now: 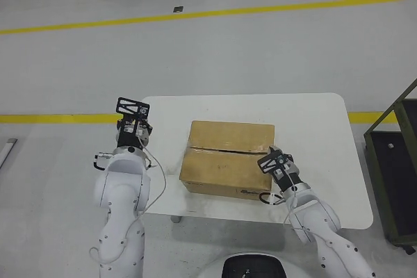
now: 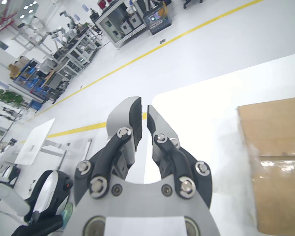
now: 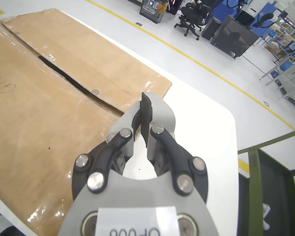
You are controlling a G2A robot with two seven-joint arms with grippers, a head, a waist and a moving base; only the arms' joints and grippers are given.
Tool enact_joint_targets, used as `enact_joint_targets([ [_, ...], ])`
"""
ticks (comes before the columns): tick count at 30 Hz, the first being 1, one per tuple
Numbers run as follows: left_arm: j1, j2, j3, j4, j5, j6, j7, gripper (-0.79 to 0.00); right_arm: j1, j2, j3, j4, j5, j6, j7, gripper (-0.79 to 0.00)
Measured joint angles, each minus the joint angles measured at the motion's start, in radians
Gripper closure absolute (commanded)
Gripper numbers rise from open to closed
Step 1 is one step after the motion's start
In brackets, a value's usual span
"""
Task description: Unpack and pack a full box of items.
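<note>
At the middle of the white rounded counter [image 1: 320, 118], a closed brown cardboard box [image 1: 226, 156] with a dark seam [image 3: 76, 84] between its flaps. Clenched and empty, the right jaws at the seam's end; nearly clenched on nothing, the left jaws well apart beside the counter's left edge. Best to pry one flap up from the gap, bracing the box against sliding
</note>
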Motion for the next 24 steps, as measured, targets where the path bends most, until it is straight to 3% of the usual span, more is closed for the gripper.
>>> enact_joint_targets([
  [2, 0.016, -0.002, 0.032, -0.015, -0.061, -0.028, -0.021, -0.785, -0.017, 0.002, 0.015, -0.026, 0.009, 0.006, -0.004, 0.000],
  [14, 0.084, -0.009, 0.257, -0.025, -0.046, -0.159, -0.010, -0.785, -0.179, 0.024, 0.191, -0.184, 0.040, 0.039, -0.034, 0.000],
  [18, 0.068, -0.011, 0.326, 0.011, -0.011, -0.201, 0.003, -0.785, -0.243, 0.030, 0.265, -0.211, 0.061, 0.052, -0.046, 0.000],
  [24, -0.005, -0.024, 0.422, 0.129, 0.072, -0.162, 0.058, -0.785, -0.308, 0.035, 0.330, -0.226, 0.088, 0.056, -0.066, 0.000],
])
